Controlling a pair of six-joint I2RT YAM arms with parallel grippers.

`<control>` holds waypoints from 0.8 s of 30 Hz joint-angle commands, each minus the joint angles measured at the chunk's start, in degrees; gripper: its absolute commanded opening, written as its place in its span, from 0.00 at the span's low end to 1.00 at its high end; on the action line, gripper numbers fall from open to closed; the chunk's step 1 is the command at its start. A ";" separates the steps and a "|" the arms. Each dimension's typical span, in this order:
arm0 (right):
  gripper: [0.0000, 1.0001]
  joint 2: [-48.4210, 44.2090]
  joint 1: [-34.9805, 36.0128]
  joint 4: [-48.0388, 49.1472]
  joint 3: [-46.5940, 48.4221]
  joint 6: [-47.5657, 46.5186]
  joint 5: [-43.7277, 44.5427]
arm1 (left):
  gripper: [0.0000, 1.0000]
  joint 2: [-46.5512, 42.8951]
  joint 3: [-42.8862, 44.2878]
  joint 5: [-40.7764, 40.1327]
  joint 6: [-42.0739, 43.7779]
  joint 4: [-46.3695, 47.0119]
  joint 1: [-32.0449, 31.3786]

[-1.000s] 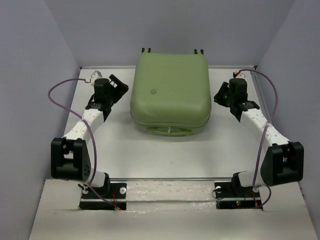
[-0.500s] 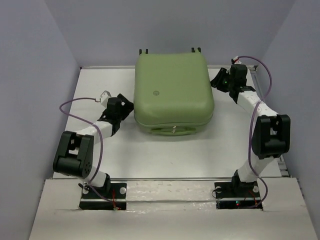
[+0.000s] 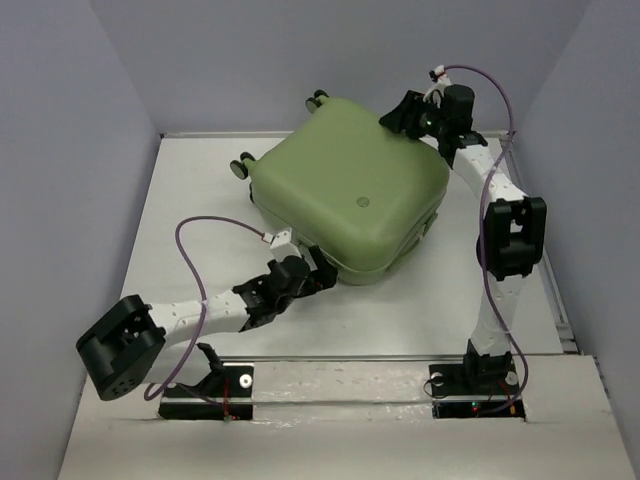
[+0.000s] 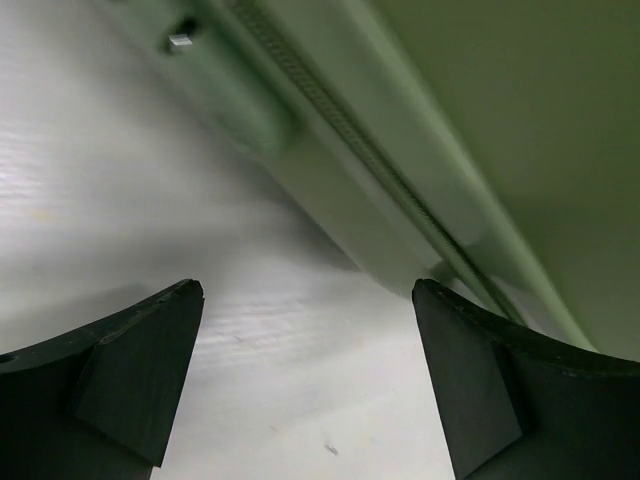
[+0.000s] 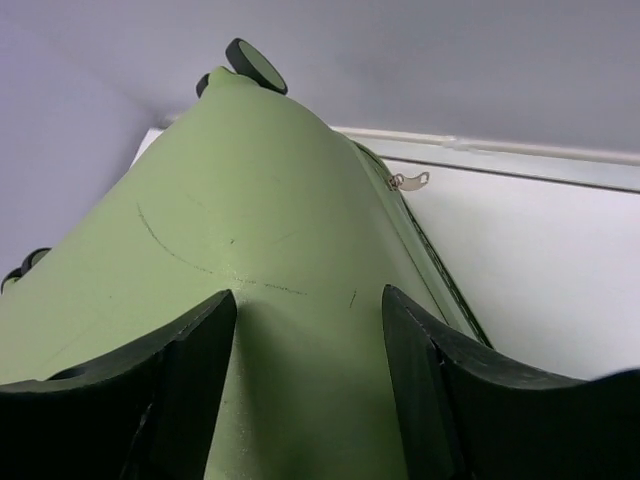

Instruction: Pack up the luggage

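**Middle and far desk blocked, left and near side open**

Blocked across the middle and far desk (image 3: 190, 200) by the luggage (image 3: 350, 200), lying askew, far corner close to the far wall (image 3: 300, 60). Crowded at its far-right corner by the right gripper (image 3: 400, 112), at its near edge by the left gripper (image 3: 318, 272). Passable on the left, along the near strip, and narrowly on the right beside the right arm (image 3: 510, 235).

A white table (image 3: 200, 190) stands between plain pale lavender-grey walls (image 3: 250, 50), evenly lit.

The suitcase (image 3: 345, 200) is plain light green with black wheels (image 3: 242, 166), the table (image 3: 190, 190) under it white, the arms (image 3: 190, 312) white and black, their cables (image 3: 183, 232) purple.
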 commanded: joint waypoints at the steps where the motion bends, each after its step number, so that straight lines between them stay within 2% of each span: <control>1: 0.67 7.30 8.85 -19.04 7.78 0.29 -17.59 | 0.99 -5.97 0.71 -2.77 -3.30 2.26 -6.44; 3: 0.71 9.25 8.85 -20.63 12.87 0.12 -16.19 | 0.99 -9.04 1.49 -4.43 -2.86 -0.02 -6.71; 9: 0.76 5.31 8.85 -20.64 15.54 0.47 -13.83 | 0.99 -18.27 1.94 -6.82 -0.49 -5.56 -6.80; 14: 0.91 -1.37 7.28 -19.06 15.28 1.26 -10.38 | 0.99 -21.01 2.20 -1.03 1.45 -7.06 -7.59; 16: 0.92 -6.11 4.99 -15.73 14.05 2.14 -11.17 | 0.99 -20.57 2.38 2.49 2.23 -5.93 -8.37; 18: 0.92 -10.76 2.97 -12.13 7.83 2.49 -10.65 | 0.99 -19.43 3.25 3.38 3.29 -5.30 -9.78; 22: 0.85 -25.61 -4.23 2.08 -12.36 4.25 -12.40 | 0.99 -18.20 3.78 3.20 4.09 -3.56 -11.98; 23: 0.81 -32.69 -5.99 3.95 -17.54 4.25 -12.06 | 0.99 -18.28 3.78 2.94 4.08 -3.20 -11.90; 24: 0.61 -36.33 -6.00 5.27 -22.99 2.68 -11.44 | 0.99 -18.37 3.87 2.77 4.08 -2.67 -11.98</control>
